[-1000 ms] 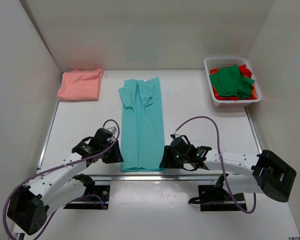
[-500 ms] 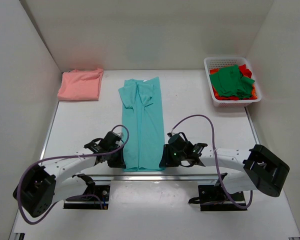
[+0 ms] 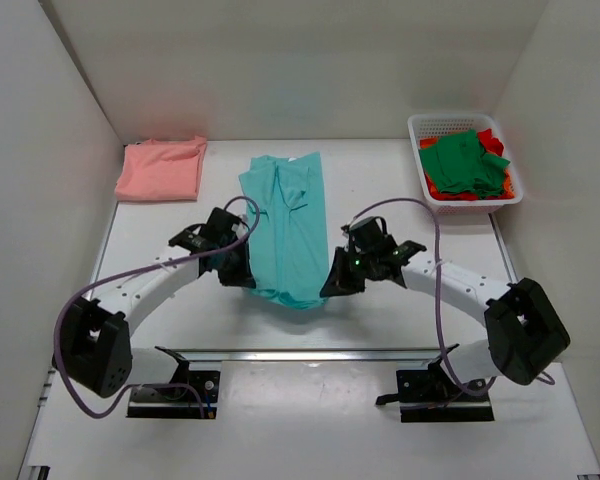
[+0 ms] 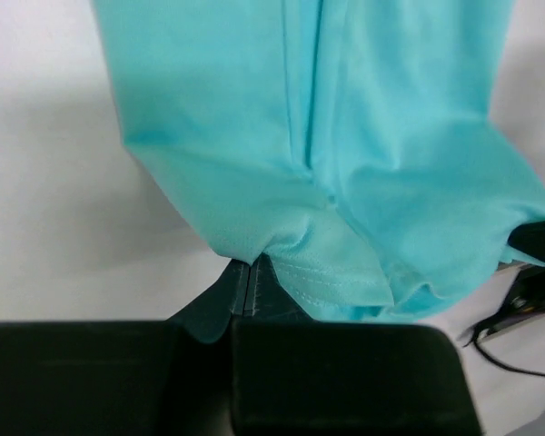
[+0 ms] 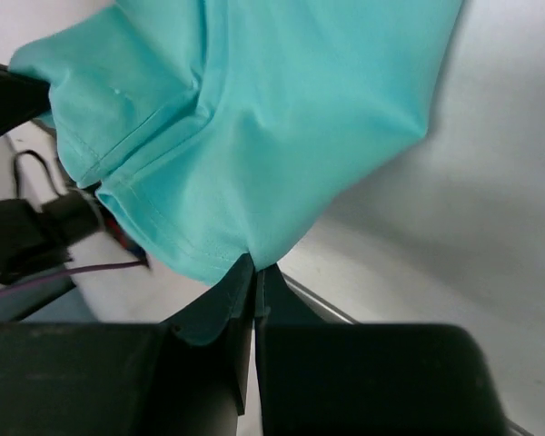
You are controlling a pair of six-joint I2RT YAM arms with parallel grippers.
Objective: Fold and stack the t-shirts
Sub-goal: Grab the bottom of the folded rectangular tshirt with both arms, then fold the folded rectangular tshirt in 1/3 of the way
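A teal t-shirt (image 3: 285, 225) lies lengthwise on the white table, its near hem lifted off the surface and sagging between my two grippers. My left gripper (image 3: 242, 275) is shut on the hem's left corner (image 4: 254, 245). My right gripper (image 3: 332, 285) is shut on the hem's right corner (image 5: 254, 245). A folded salmon-pink t-shirt (image 3: 162, 168) lies at the back left. Dark green and red t-shirts (image 3: 465, 165) are heaped in the basket at the back right.
The white mesh basket (image 3: 420, 130) stands against the right wall. White walls close in the table on the left, back and right. A metal rail (image 3: 300, 353) runs along the near edge, with both arm bases in front of it.
Both grippers closed on the teal shirt's near hem corners and carried them up and toward the back. The hem, flat at the near edge before, now hangs mid-table.
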